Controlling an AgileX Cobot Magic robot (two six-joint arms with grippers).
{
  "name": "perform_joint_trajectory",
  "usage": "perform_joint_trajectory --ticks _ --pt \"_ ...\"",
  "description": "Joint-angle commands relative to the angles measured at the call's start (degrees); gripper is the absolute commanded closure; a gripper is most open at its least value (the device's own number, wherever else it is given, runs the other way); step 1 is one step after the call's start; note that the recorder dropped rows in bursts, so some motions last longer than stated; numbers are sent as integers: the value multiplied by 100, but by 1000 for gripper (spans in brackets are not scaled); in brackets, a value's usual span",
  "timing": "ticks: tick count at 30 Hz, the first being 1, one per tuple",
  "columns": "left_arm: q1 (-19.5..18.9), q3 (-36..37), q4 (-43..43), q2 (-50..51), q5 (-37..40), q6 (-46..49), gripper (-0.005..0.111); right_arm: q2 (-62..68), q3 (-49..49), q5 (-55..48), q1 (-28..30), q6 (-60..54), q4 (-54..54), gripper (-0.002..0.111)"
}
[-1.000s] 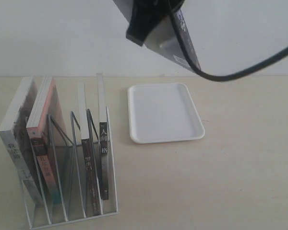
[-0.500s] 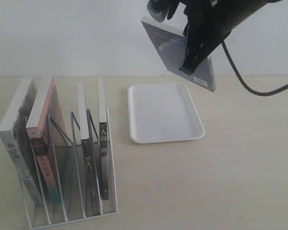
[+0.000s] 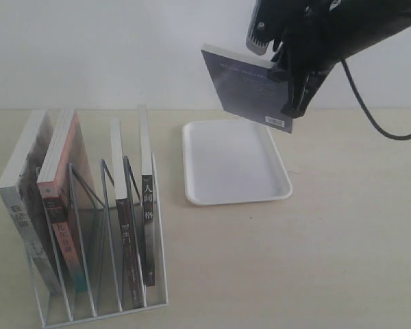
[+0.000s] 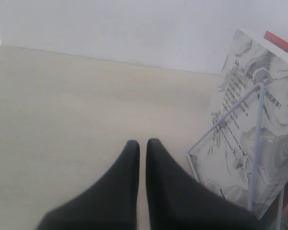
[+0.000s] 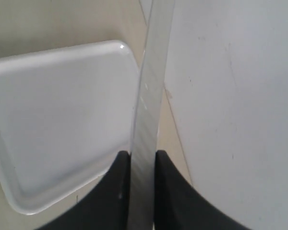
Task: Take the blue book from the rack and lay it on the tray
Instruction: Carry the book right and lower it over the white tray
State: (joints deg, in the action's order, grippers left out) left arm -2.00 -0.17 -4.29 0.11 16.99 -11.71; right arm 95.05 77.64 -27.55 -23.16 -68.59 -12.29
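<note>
black spine (image 3: 148,233) at the right end of the rack (image 3: 109,313) reads 人間…格; barcode label (image 3: 277,121) on blue book (image 3: 250,86) too small to read.

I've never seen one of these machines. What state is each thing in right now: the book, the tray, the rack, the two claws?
blue book, held in the air, tilted, not yet on the tray.
right gripper, shut on the blue book.
left gripper, shut, holding nothing.
tray, flat on the table, nothing on it.
rack, upright, four books standing in it.
</note>
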Motion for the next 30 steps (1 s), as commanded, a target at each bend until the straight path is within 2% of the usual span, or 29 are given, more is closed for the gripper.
perform_joint_trajectory --ticks 1,14,21,30 --pt "-18 17 -1 -11 -4 27 102 304 18 581 27 -1118 -538 108" --pt "-18 17 -1 -11 -4 27 102 1054 18 1471 6 -1959 -538 108" --pt "-18 17 -1 -11 -4 27 102 1208 32 1803 -255 -2058 -548 108" --pt "-18 17 -1 -11 -4 27 102 1489 32 1914 -268 -1975 -548 108"
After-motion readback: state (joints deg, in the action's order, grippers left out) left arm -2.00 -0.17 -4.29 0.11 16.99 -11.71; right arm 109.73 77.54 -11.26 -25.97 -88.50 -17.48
